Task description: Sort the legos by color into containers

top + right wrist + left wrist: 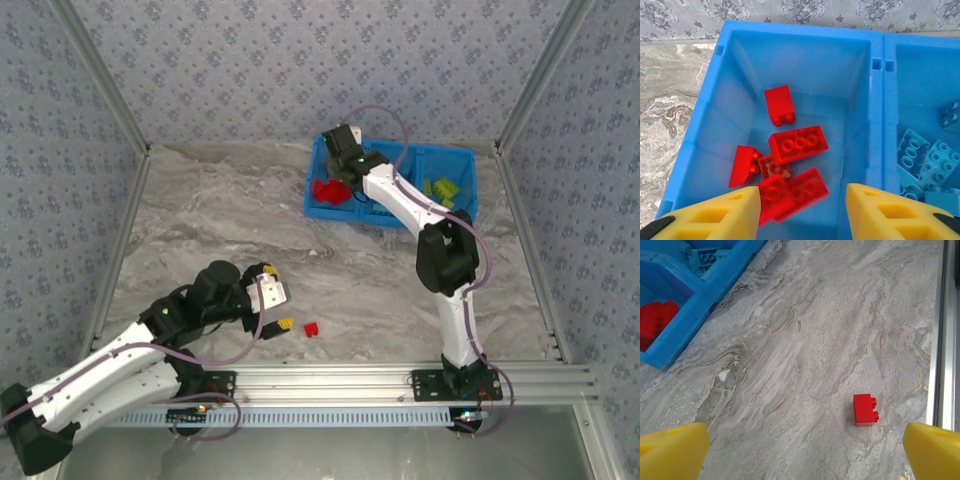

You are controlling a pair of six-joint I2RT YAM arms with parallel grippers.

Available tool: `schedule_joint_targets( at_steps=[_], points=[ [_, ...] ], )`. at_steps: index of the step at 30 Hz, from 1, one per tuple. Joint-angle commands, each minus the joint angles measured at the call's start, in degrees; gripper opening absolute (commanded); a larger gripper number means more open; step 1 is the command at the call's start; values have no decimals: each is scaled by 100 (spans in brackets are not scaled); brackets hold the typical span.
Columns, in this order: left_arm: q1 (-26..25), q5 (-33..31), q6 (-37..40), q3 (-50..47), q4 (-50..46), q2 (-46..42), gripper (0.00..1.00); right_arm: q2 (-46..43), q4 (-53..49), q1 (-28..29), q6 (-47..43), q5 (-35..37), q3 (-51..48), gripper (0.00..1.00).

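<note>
Red brick (865,410): one, loose on marble tabletop (805,340), near left hand (802,457), spread wide, empty. Right hand (802,212): half open, empty, above red compartment of blue tray (876,115). Next, likely: left hand lowers astride brick, closes.

A grey marbled table (330,250) carries a blue tray (452,158) by its far edge, right of centre, and one red brick (311,329) lying near the near rail, well apart.
</note>
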Motion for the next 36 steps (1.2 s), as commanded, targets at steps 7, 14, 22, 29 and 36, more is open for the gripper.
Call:
schedule_joint_targets(
  at_steps=[7,14,22,29,36],
  points=[
    [28,-53,-72,96,-31,131,99,-2436,-400,92,-31,-493,-1640,52],
    [-166,-513,-383,465,-216,214,99,-4901,-795,289,-26,-915,-3791,63],
    [-1384,-1490,-1689,625,366,1140,99,-7712,-1274,413,523,-1279,-5762,84],
    [-1689,-1415,-2494,106,1273,2562,99,-8261,-1592,394,569,-1209,-6046,95],
    [-1654,-1419,-2887,-162,1615,3155,85,-7785,-1567,393,564,-1421,-5945,96]
  ],
)
